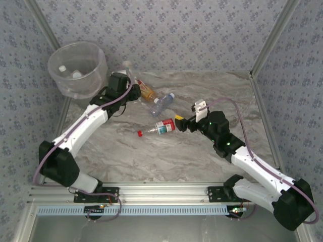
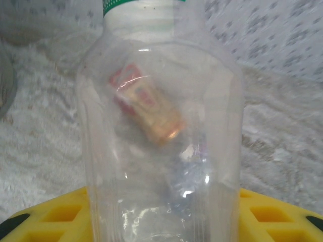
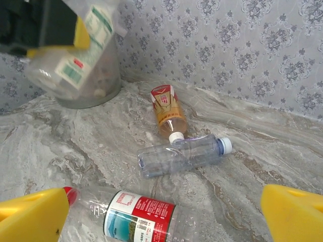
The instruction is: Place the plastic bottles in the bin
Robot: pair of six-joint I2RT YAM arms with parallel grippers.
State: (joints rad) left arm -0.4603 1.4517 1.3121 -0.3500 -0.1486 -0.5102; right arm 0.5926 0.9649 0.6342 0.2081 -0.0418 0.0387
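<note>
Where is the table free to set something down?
Free table: the near strip between the arm bases, and the far right corner. Crowded: the middle, where the orange-label bottle, blue-cap bottle and red-label bottle lie between the left gripper and right gripper.

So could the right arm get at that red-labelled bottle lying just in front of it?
Probably yes. The right tool is open, and the red-labelled bottle lies just ahead between its spread yellow fingers, with nothing in the way.

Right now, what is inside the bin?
Two white caps of clear bottles show inside the bin. The bottles' bodies and anything beneath them are lost behind the cloudy wall and liner.
</note>
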